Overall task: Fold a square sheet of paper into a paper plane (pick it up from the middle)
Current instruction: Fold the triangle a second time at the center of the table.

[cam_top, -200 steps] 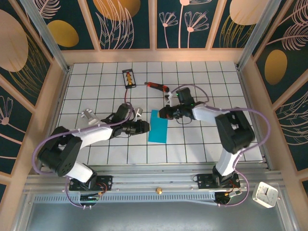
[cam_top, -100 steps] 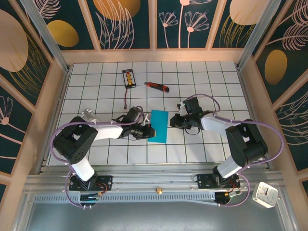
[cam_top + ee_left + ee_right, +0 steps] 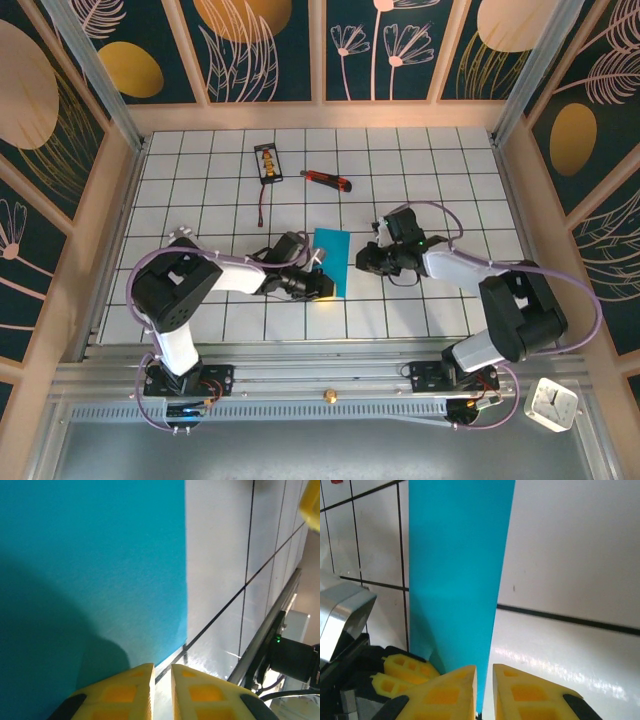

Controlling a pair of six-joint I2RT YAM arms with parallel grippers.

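Note:
The square sheet of paper (image 3: 332, 258) lies flat on the tiles as a cyan, folded upright rectangle. It is broad in the left wrist view (image 3: 90, 555) and a tapering strip in the right wrist view (image 3: 460, 555). My left gripper (image 3: 326, 287) lies low at its near left corner. Its yellow fingers (image 3: 162, 670) stand a narrow gap apart, with bare tile and a grid line between them. My right gripper (image 3: 360, 262) is at the paper's right edge, open by a narrow slit (image 3: 484, 672). The paper's edge runs into that slit without being pinched.
A red-and-black utility knife (image 3: 327, 180) and a small black card with an orange figure (image 3: 267, 163) lie at the back of the tiled table. The left gripper's yellow fingers (image 3: 402, 672) show across the paper. Wooden walls ring the table.
The left gripper slid right, down to the paper's near left corner. The right gripper drew back from the paper's top to its right edge. Its jaws have parted slightly, while the left gripper's have narrowed.

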